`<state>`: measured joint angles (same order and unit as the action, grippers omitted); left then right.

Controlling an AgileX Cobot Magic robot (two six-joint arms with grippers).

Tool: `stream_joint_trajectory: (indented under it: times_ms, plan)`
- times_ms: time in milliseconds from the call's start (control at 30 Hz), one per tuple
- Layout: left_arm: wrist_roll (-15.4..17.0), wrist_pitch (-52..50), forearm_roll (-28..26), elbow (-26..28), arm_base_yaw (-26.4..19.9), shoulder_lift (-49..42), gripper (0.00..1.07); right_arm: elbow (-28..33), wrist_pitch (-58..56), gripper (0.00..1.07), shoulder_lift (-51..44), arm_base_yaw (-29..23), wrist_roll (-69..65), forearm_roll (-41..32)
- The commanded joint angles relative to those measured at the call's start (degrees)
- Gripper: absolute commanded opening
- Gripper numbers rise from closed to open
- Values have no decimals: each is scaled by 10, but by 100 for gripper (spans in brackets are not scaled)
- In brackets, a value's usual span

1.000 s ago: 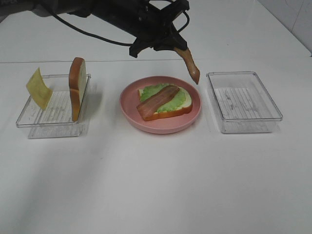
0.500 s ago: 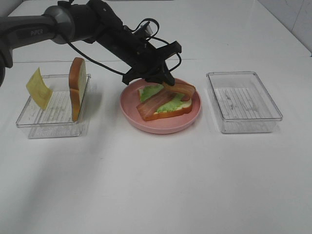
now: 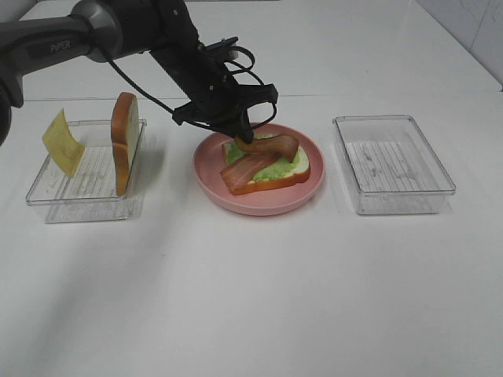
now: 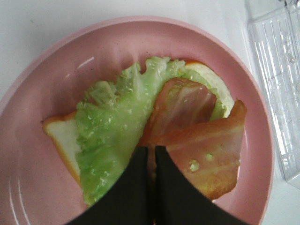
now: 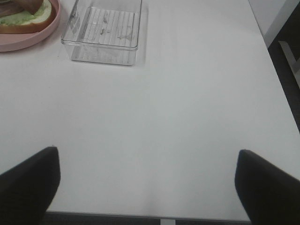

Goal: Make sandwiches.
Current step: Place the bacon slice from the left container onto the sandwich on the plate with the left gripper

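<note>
From my station the right gripper (image 5: 146, 151) did not show in the high camera. Only its own wrist camera gave me its two dark fingers (image 5: 28, 180), each cut off at a corner of the picture and spread wide over the white table (image 5: 154, 117). Beyond them in that view sat the right tray (image 5: 105, 54), clear plastic with a ribbed floor and a few faint marks I could not identify, and a clipped piece of the pink plate (image 5: 33, 43). In the high view the left tray (image 3: 47, 196) held an upright bread slice (image 3: 123, 145) standing on edge near its right wall. It also held a cheese square (image 3: 63, 141) tilted at its far left corner; how the square was propped I could not tell. The plate carried the sandwich (image 3: 267, 169). Its bottom bread slice (image 4: 63, 138) was mostly buried under lettuce (image 4: 112, 136), with a flat bacon strip (image 3: 247, 169) lying diagonally on top. The left gripper (image 4: 150, 152) was clamped tight on one end of a second bacon strip (image 3: 277, 144), and that end was hidden between the black fingers. The rest arched over and appeared to droop onto the sandwich's far right side. The left arm (image 3: 118, 31) ran off toward the far left, cut by the frame.
</note>
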<state>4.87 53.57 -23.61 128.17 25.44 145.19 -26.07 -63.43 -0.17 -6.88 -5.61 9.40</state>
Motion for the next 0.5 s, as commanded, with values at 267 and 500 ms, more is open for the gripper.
stream_joint_trajectory:
  times_ms: [267,500]
  plan:
    - [31,30,78,14,27,-3,8,1,3,99,-20,3,5,-1]
    - [73,48,147,14,27,-3,13,1,3,99,-20,3,5,-1]
